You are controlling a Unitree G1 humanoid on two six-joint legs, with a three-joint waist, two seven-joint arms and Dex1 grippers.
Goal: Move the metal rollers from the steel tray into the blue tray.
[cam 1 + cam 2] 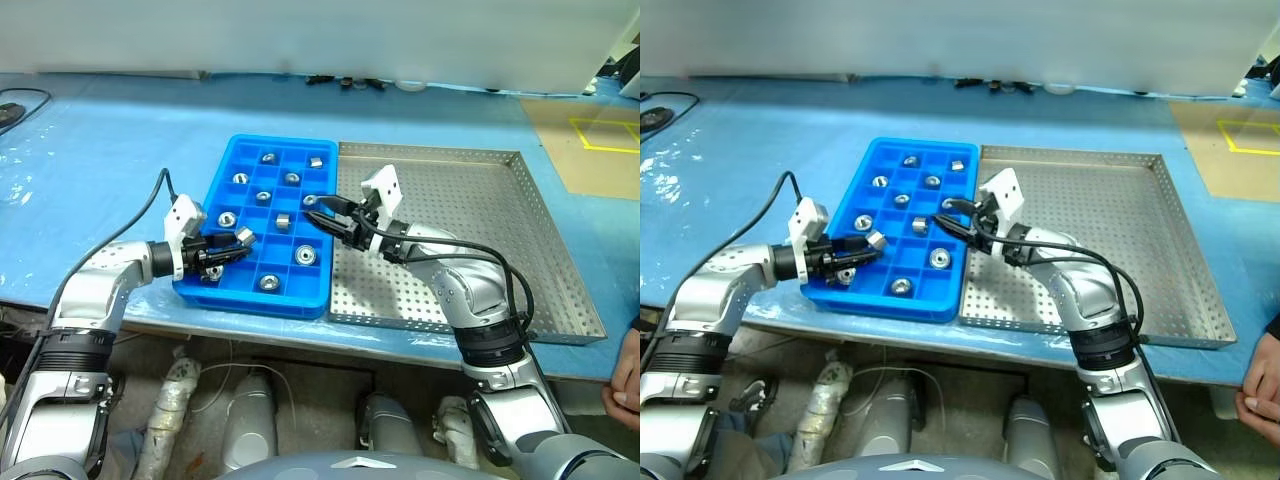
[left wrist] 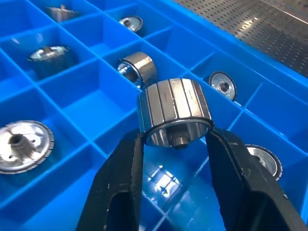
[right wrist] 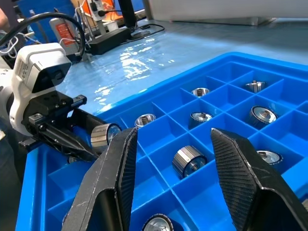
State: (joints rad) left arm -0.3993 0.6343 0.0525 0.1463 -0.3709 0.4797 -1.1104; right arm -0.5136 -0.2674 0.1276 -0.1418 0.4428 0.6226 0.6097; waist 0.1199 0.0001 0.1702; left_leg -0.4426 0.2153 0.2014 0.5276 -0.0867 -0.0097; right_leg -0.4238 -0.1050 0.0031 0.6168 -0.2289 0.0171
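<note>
A ribbed metal roller (image 2: 174, 115) is clamped between the two black fingers of the left gripper (image 1: 228, 249), its axis lying roughly level, and is held just above the near-left compartments of the blue tray (image 1: 228, 165); the jaws are closed as far as the roller allows. The right gripper (image 1: 330, 214) hangs over the tray's right edge with its jaws partly spread and nothing between them. Eleven rollers already rest one to a cell in the blue tray; the steel tray (image 1: 480, 200) beside it, touching along their shared rim, appears bare of rollers, so this is judged to be the last piece. The step in hand is the set-down; it is best done by choosing an unoccupied cell, such as the one seen below the roller in the left wrist view, centring the roller between the dividers, lowering until it nearly meets the floor, and only then parting the fingers; a release from height would likely let the cylinder roll or bounce onto a divider.
</note>
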